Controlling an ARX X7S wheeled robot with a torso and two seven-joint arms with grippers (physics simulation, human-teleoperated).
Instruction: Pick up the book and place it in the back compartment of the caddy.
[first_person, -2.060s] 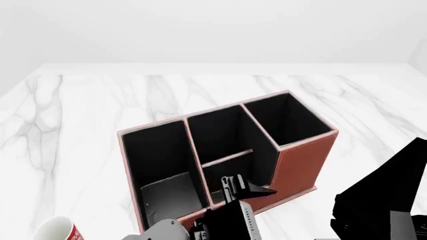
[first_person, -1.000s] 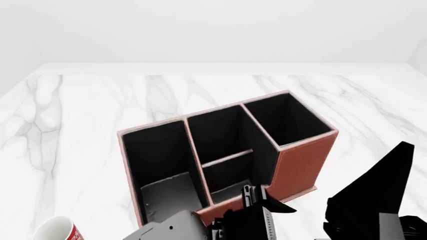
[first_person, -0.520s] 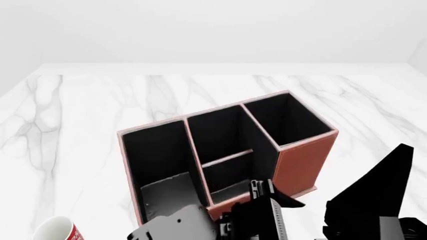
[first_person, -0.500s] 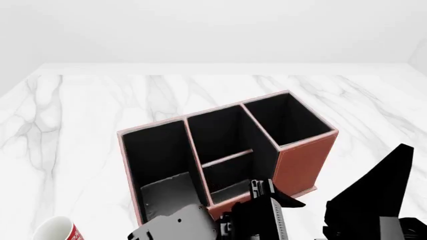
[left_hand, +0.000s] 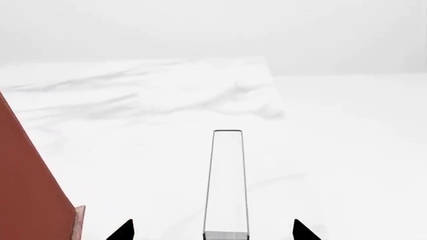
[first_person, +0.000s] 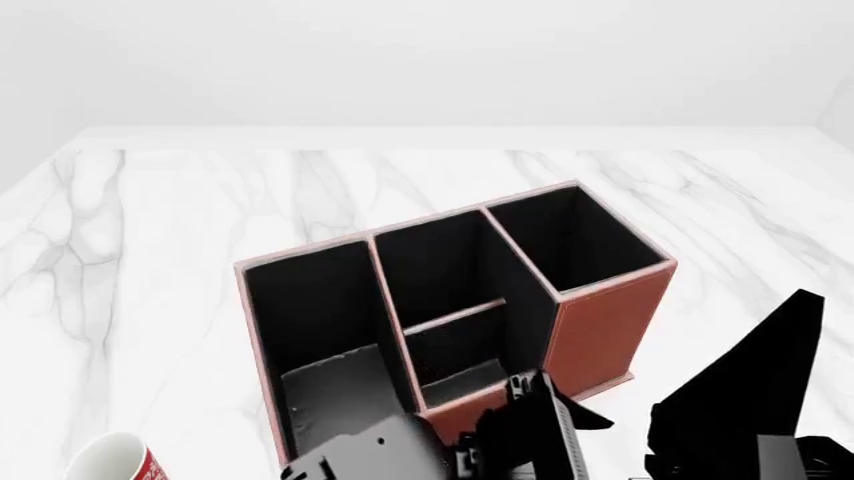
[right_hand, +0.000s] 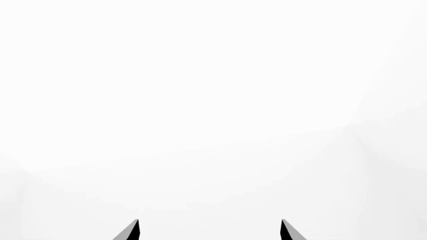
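Note:
The reddish-brown caddy (first_person: 601, 320) stands mid-table, and its side wall (left_hand: 27, 190) shows in the left wrist view. Its back compartment (first_person: 434, 270) is dark, with nothing showing in it. A narrow white slab with a thin dark outline, seemingly the book (left_hand: 225, 185) seen on its page edges, lies midway between my left gripper's jaws. That left gripper (left_hand: 211, 230) is open; both tips stand well clear of the slab. In the head view the left gripper (first_person: 531, 392) sits at the caddy's near right corner. My right gripper (right_hand: 210, 230) is open on nothing.
A red-and-white mug (first_person: 114, 460) stands at the near left. My right arm (first_person: 741, 400) fills the near right corner. A grey flat patch (first_person: 340, 395) shows low in the caddy's long left cell. White marble table (first_person: 200, 220) surrounds the caddy.
My left gripper has moved right and toward the near edge, from over the caddy's front middle cell to beside its near right corner. The right arm shifted slightly early on, then stayed still.

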